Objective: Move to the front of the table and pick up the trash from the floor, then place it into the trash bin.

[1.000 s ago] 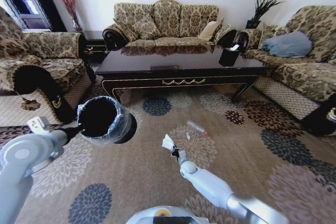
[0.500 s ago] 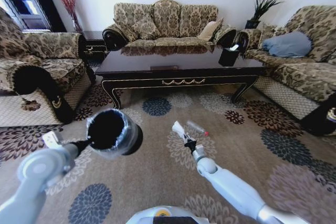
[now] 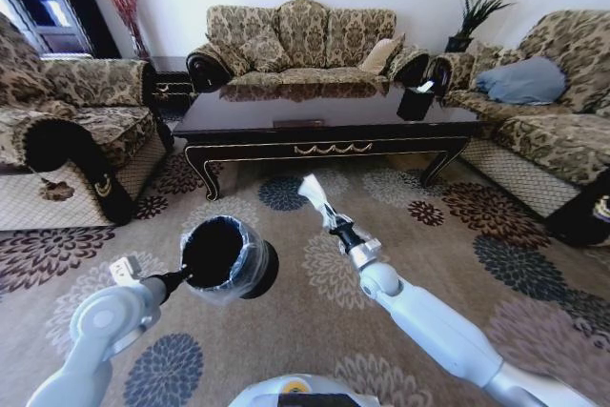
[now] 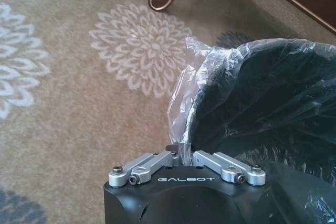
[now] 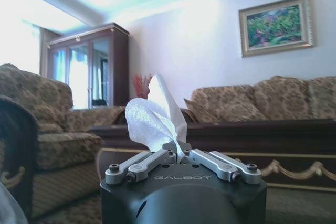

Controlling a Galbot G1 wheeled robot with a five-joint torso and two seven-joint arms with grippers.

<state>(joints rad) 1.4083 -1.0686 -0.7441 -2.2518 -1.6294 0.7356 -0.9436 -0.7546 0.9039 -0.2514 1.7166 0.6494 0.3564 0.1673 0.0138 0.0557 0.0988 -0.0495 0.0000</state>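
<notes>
The right gripper (image 5: 180, 152) has its fingers clenched on a crumpled white paper piece (image 5: 154, 116), which stands up from the fingertips. In the head view the same paper piece (image 3: 312, 190) is held up above the patterned carpet (image 3: 457, 264), in front of the counter (image 3: 324, 110), a long dark glossy coffee table with gold trim, with the right gripper (image 3: 329, 216) at the end of an outstretched arm. The left gripper (image 4: 182, 153) pinches the clear plastic bag (image 4: 184, 103) folded over the rim of the trash bin (image 4: 262, 93); its fingers are closed on that lining, and possibly on the rim beneath it, though the plastic hides the contact. From the head camera the trash bin (image 3: 227, 256), round and black, hangs tilted off the left gripper (image 3: 183, 278), to the left of the raised paper and well apart from it. Patterned sofas (image 3: 303, 40) ring the counter on three sides.
</notes>
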